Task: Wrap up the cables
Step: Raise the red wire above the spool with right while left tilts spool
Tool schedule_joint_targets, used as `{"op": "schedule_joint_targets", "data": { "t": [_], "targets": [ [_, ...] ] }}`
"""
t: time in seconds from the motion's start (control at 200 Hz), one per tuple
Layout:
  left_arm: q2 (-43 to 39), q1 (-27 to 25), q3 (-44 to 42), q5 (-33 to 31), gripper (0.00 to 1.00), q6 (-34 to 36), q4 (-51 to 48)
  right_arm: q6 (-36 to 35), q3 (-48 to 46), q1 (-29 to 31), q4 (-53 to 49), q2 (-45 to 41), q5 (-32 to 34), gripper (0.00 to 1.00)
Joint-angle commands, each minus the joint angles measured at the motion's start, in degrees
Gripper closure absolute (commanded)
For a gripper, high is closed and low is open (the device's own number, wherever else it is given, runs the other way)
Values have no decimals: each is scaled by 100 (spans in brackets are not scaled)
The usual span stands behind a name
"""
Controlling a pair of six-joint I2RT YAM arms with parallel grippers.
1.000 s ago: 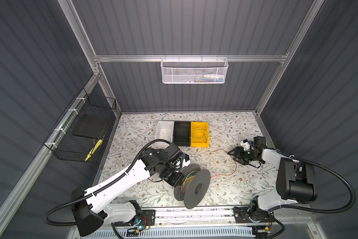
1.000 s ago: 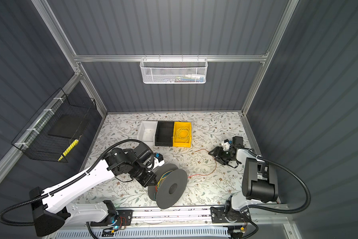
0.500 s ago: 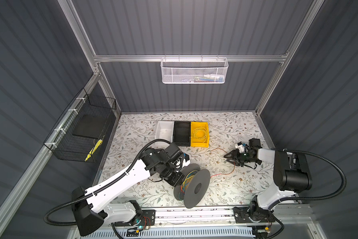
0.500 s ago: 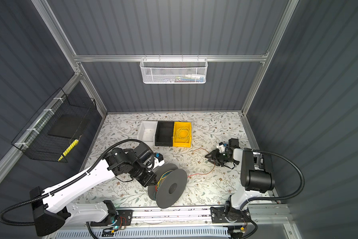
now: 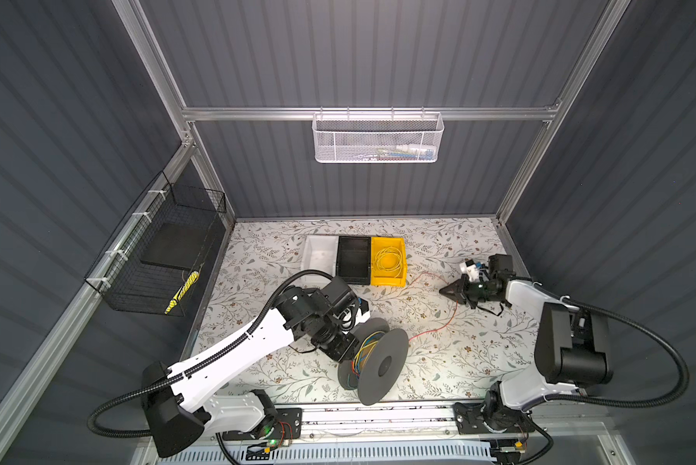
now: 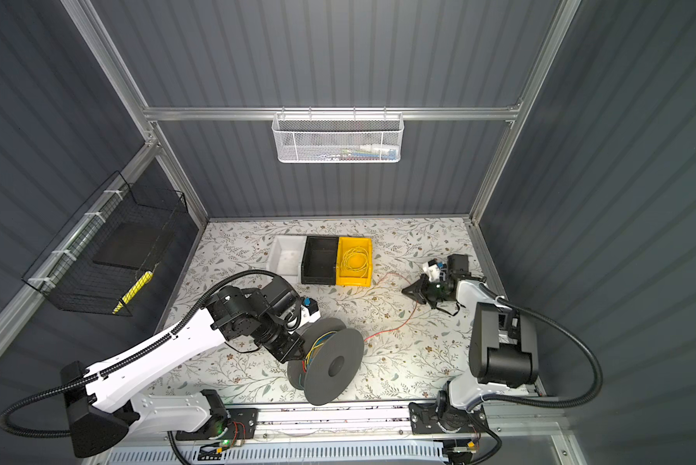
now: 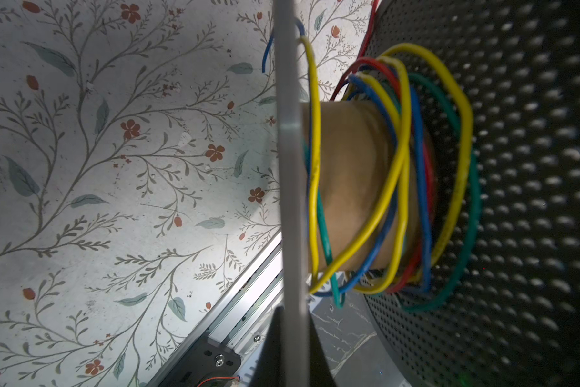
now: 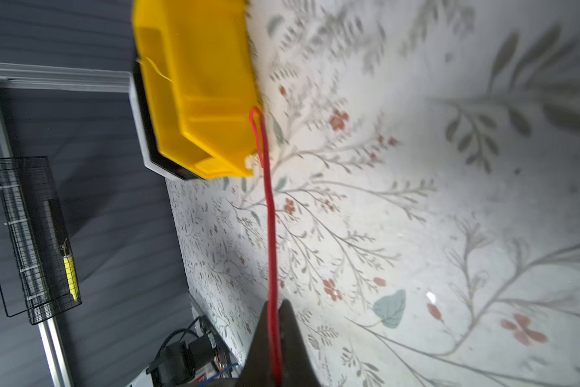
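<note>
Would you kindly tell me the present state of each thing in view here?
right gripper: shut on the red cable
left gripper: shut on the flange of the spool
red cable: partly wound, the rest loose across the table
spool: on edge, loosely wound with coloured cables
yellow bin: holds a coiled yellow cable
black bin: empty
white bin: empty

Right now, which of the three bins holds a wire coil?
The yellow bin, rightmost in the row; the white bin and black bin show none.

surface: floral table (image 5: 459, 362) | on it: three bins (image 5: 354, 261), red cable (image 8: 271, 234)
</note>
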Motion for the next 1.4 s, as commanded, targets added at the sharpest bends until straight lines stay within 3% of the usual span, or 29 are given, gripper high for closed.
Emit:
{"op": "schedule_joint_targets", "data": {
  "t": [0.0, 0.135, 0.25, 0.4, 0.58, 0.765, 0.87, 0.98, 1.096, 1.226, 1.396],
  "targets": [
    [237, -14, 649, 143, 100, 373, -292, 9, 1180, 61, -915, -807, 191, 100],
    [666, -29, 1288, -536, 100, 478, -634, 240, 3062, 274, -1794, -1160, 238, 100],
    [967, -125, 1695, -1003, 100, 113, -391, 571, 4591, 622, -2284, -1113, 128, 100],
    [1421, -403, 2213, -1651, 100, -690, -49, 1211, 5248, 1421, -2069, -1303, 159, 100],
    [1238, -412, 1933, -2234, 100, -1769, 791, 1802, 5025, 2295, -1483, -1727, 451, 100],
    [1411, -445, 1997, -2763, 100, -2072, 1354, 2024, 5057, 3181, -1264, -1866, 958, 100],
    [1565, -464, 2141, -3433, 100, -2262, 1341, 2349, 4968, 3652, -769, -1877, 1158, 100],
    [1217, -447, 1661, -3598, 100, -2779, 2647, 2660, 4822, 4320, -162, -1991, 1446, 100],
    [1295, -449, 1861, -3894, 100, -3221, 3410, 2801, 4293, 5137, 355, -2380, 2009, 100],
    [1320, -250, 1705, -3688, 100, -3887, 4735, 2996, 3088, 5781, 949, -3302, 2725, 100],
    [1003, 293, 594, -3010, 100, -5074, 7083, 3003, 1414, 5861, 1136, -4886, 4113, 100]
  ]
}}
